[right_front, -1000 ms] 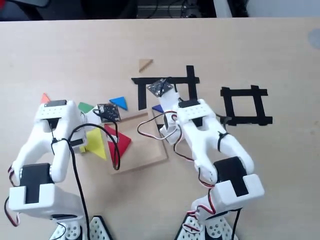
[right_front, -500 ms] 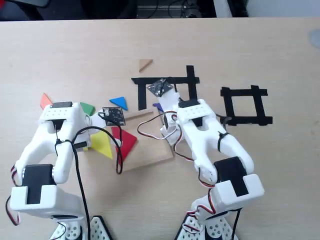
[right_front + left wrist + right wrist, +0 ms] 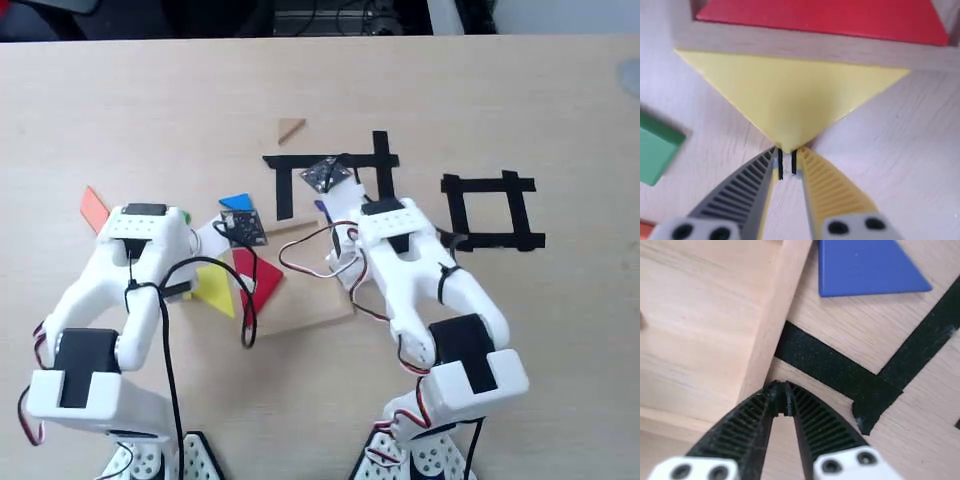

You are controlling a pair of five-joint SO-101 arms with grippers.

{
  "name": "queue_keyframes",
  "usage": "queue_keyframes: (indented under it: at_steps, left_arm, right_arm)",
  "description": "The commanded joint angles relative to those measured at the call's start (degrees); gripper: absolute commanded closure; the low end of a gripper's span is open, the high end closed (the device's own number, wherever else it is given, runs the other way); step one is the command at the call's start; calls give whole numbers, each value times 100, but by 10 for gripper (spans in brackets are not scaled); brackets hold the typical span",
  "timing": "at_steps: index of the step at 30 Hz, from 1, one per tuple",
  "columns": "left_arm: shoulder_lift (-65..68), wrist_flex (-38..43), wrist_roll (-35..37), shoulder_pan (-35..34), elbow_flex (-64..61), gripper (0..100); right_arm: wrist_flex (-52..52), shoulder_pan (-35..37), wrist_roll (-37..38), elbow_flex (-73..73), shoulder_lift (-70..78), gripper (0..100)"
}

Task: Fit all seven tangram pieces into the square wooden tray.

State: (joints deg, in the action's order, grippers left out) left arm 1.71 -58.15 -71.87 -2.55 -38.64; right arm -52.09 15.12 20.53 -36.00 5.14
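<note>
My left gripper [image 3: 786, 162] is shut, its tips touching one corner of the yellow triangle [image 3: 790, 95], which lies flat on the table against the outside of the wooden tray's rim [image 3: 805, 45]. A red triangle [image 3: 825, 17] lies inside the tray [image 3: 310, 295]. My right gripper [image 3: 782, 397] is shut too, its tips at the outer edge of the tray rim [image 3: 775, 335] near a corner. A dark blue piece [image 3: 865, 267] lies just past it. In the high view the yellow triangle [image 3: 215, 290] and red triangle [image 3: 255, 275] sit beside my left arm [image 3: 140, 240].
Loose pieces lie on the table: a blue triangle [image 3: 237, 203], a green piece [image 3: 655, 150], an orange piece [image 3: 95, 208] and a tan triangle [image 3: 290, 128]. Black tape outlines [image 3: 490, 212] mark the table at the right. Black tape [image 3: 840, 370] runs by the tray's corner.
My left arm has moved right with the yellow triangle at its tips; the tray and red triangle have shifted right and turned. The right arm has hardly moved.
</note>
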Motion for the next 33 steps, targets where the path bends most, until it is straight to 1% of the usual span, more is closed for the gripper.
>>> queue_keyframes:
  at_steps: [1,8,14,19,24,30,33]
  left_arm:
    - [-79,18,440,338,505,931]
    - [-132,44,747,418,620,931]
    - [-1046,9,949,514,497,931]
    - [-1767,26,958,1042,31,931]
    - [-2075,53,1310,1508,-251,931]
    - [-2154,35,1319,1516,-215,931]
    - [-2163,9,1319,1262,-92,931]
  right_arm:
    - [0,114,44,233,-22,987]
    - [0,255,44,233,-22,987]
    - [9,290,44,233,-22,987]
    - [9,290,44,233,-22,987]
    - [9,264,44,233,-22,987]
    - [9,264,44,233,-22,987]
    - [9,264,44,233,-22,987]
